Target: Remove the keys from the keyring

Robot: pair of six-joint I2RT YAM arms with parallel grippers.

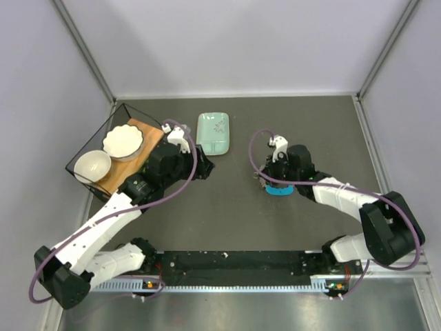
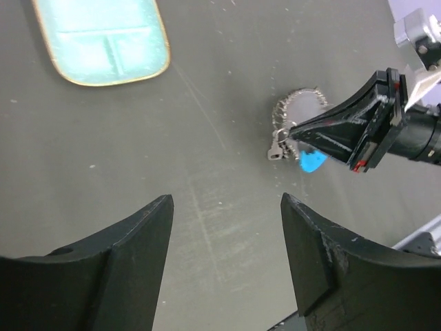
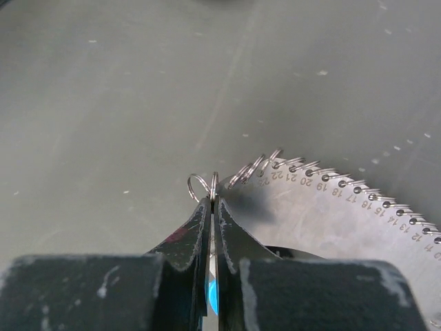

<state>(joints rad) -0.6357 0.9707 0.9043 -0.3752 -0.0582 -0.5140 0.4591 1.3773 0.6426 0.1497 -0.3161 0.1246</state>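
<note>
So, from above, my right gripper (image 1: 273, 181) sits on the keyring (image 1: 279, 192), right of the pale green dish (image 1: 213, 141), and my left gripper (image 1: 202, 171) hovers by that dish's near edge. Through my left wrist, my left jaws stand spread and the keys (image 2: 277, 151) seem to hang on the ring, so I judge none removed yet. Through my right wrist, my jaws pinch the keyring's thin loop.

- You'll find the keyring (image 2: 298, 110), a cluster of thin wire rings with a bright blue tag (image 2: 312, 161), above the dark desk (image 2: 207, 207), nipped between the right end effector's (image 2: 295, 129) fingers.
- Of the keys (image 2: 276, 153), you can make out one small silvery-grey piece beside the tag.
</note>
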